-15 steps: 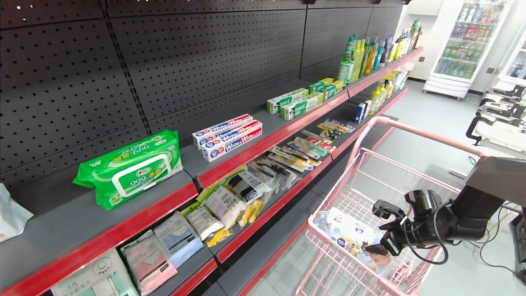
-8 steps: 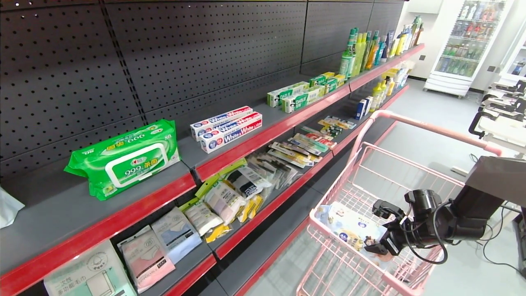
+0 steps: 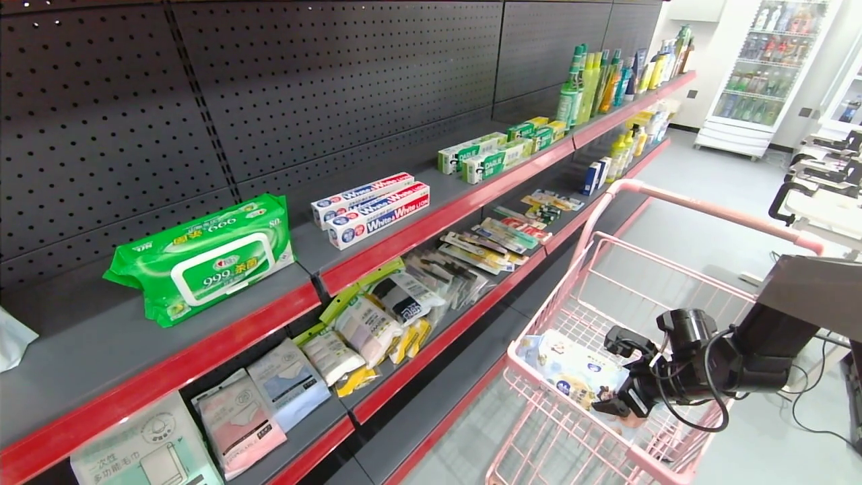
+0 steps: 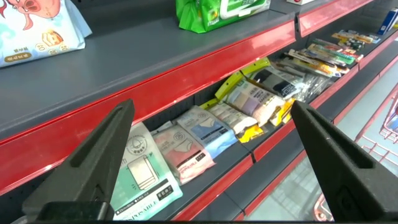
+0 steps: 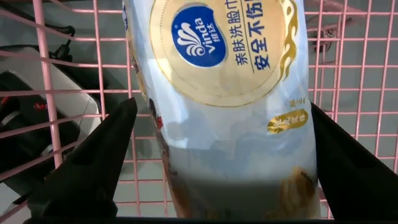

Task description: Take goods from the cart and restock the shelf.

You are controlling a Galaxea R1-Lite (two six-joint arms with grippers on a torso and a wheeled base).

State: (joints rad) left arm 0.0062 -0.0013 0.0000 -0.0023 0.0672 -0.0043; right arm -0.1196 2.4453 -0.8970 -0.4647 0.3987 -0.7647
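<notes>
A white glass-door cooler (image 3: 764,74) stands far off on the right — bottles (image 3: 746,84) on its racks, grey floor (image 3: 700,188) before it

Surfaces and finishes

The cart (image 3: 714,213) is smooth pink-coated metal wire. Inside it, the wipes pack (image 5: 230,124) is glossy plastic film. Beside the cart, the shelf (image 3: 94,357) looks matt grey metal, edged glossy red; its green pack (image 3: 202,259) is shiny plastic.

The cart (image 3: 700,211) is pink, its pack (image 3: 572,367) white and blue, the shelf (image 3: 94,350) grey with red edges.
</notes>
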